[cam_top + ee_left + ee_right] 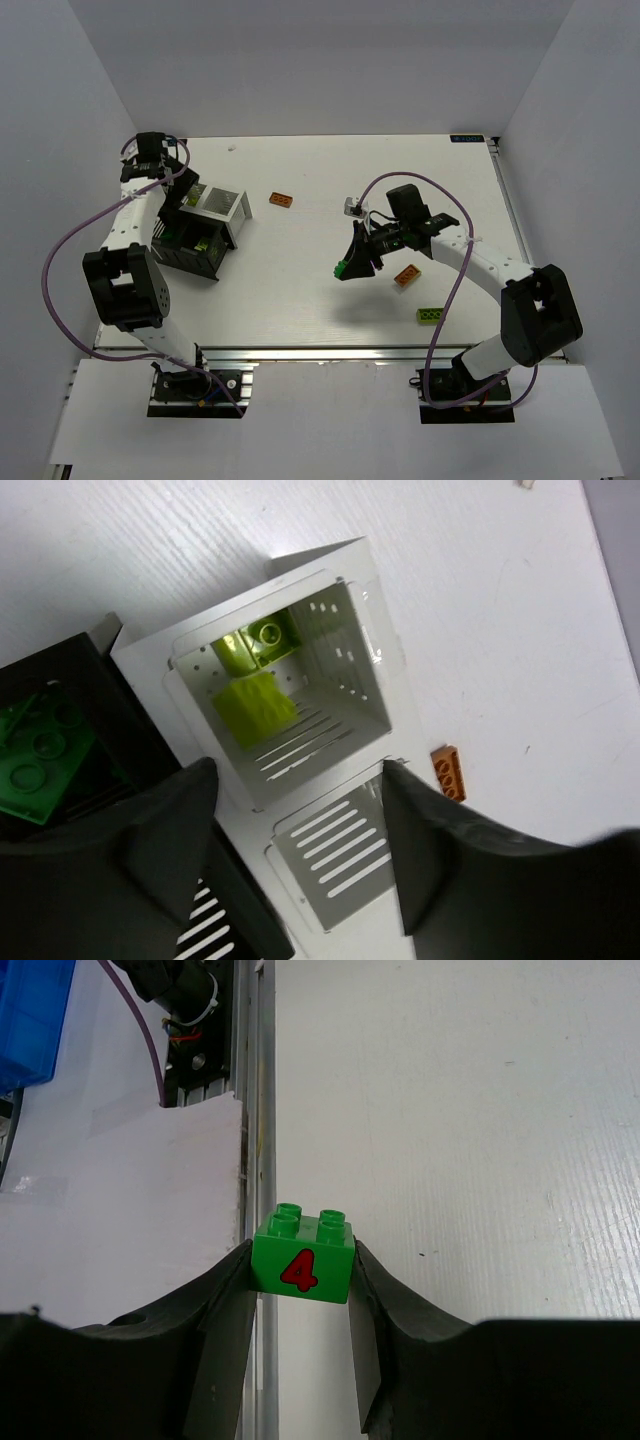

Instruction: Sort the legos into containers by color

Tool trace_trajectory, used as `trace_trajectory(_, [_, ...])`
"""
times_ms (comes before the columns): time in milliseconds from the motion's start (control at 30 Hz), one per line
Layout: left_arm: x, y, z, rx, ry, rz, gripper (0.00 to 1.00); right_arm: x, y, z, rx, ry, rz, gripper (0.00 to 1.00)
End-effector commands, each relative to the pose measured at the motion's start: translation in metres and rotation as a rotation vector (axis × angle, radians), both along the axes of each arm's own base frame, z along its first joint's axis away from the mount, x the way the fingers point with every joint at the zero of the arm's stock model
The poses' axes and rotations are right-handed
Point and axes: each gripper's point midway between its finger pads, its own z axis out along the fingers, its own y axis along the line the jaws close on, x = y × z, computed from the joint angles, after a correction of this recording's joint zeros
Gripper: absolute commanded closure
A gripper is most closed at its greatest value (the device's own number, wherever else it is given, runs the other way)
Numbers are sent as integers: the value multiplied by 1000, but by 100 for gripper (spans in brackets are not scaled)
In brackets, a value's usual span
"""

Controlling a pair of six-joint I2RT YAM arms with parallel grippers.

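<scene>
Green brick (301, 1265) — likely light, rigid, slick — is clamped at flat sides by right gripper (300, 1260); left gripper (300, 772) is spread, empty.

From my station I see a white worktop (330, 170), walled in on the left, far and right sides. Near its left edge, about halfway back, a white box (238, 218) and a black box (195, 268) stand side by side, the black one nearer the front edge; they look to be touching. An orange brick (281, 200) lies flat just right of the white box, towards the far edge. A second orange brick (407, 276) lies right of centre. A lime-green brick (431, 316) sits near it, closer to the front edge.
</scene>
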Motion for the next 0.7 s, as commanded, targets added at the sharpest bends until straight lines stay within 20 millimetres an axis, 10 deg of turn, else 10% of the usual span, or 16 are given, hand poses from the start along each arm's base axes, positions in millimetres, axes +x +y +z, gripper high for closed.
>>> trace_trajectory(0, [6,3,32,14,-74,-1,22,-3,-2,11,32,-34,16,100])
trace_trajectory(300, [-4,-12,56,-15,-165,-68,19,-3,-2,11,40,-56,32,100])
trace_trajectory(667, [-45,-142,109,-372,-659,-650,34,-21,-9,17,176,-388,205,100])
